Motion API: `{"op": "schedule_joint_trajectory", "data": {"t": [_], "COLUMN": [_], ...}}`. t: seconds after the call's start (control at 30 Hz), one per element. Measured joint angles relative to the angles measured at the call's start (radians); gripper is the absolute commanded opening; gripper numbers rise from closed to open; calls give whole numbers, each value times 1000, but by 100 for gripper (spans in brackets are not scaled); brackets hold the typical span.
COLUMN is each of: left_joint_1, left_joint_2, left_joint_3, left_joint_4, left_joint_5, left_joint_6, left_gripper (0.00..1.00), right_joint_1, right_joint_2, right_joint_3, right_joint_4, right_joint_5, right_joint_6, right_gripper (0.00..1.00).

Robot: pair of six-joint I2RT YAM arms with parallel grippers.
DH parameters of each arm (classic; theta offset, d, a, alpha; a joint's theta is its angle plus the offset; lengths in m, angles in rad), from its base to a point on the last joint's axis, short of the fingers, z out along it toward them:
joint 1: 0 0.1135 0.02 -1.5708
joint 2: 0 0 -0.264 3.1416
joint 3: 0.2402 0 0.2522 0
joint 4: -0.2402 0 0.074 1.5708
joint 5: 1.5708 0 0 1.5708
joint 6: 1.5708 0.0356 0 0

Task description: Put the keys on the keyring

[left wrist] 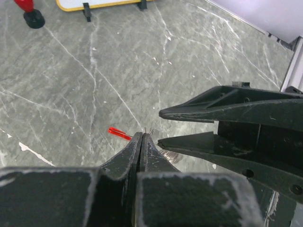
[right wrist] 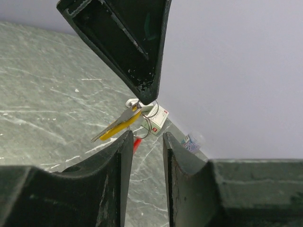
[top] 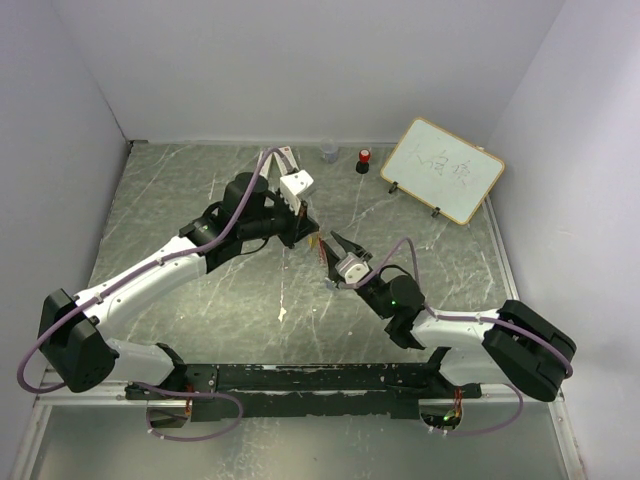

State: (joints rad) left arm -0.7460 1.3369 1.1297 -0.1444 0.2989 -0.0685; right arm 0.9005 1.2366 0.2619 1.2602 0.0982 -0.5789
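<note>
My left gripper [top: 308, 232] is shut on the keyring's grey wire loop [right wrist: 152, 124] and holds it above the table. In the left wrist view its fingers [left wrist: 142, 138] are pressed together, with wire ends showing at the tip. The brass-yellow key [right wrist: 119, 126] and the silvery key [right wrist: 116, 121] hang side by side from the loop, slanting down to the left. The red tag [right wrist: 136, 144] hangs below and also shows in the left wrist view [left wrist: 118, 133]. My right gripper [right wrist: 144, 142] is open and empty, just under the keys [top: 335, 246]. No blue tab shows.
A whiteboard [top: 442, 168] stands at the back right. A red-capped black stamp [top: 364, 160] and a small clear cup [top: 329, 152] are by the back wall. A small white box [right wrist: 157, 118] lies beyond the keys. White walls enclose the marbled table [top: 200, 200].
</note>
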Motion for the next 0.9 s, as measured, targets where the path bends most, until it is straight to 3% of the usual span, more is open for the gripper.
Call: {"op": "schedule_joint_trajectory", "data": {"t": [0.5, 0.9], "left_joint_1": [0, 0], "left_joint_2": [0, 0], "left_joint_3": [0, 0], "left_joint_4": [-32, -33], "left_joint_5": [93, 115], "left_joint_6": [80, 91], "left_gripper": [7, 7], "right_joint_1": [-5, -8], "right_joint_2": [0, 7], "right_joint_3": [19, 38], "right_joint_4": [-63, -77], "right_joint_5": [-32, -40], "right_joint_6": [-4, -2], "right_gripper": [15, 11]}}
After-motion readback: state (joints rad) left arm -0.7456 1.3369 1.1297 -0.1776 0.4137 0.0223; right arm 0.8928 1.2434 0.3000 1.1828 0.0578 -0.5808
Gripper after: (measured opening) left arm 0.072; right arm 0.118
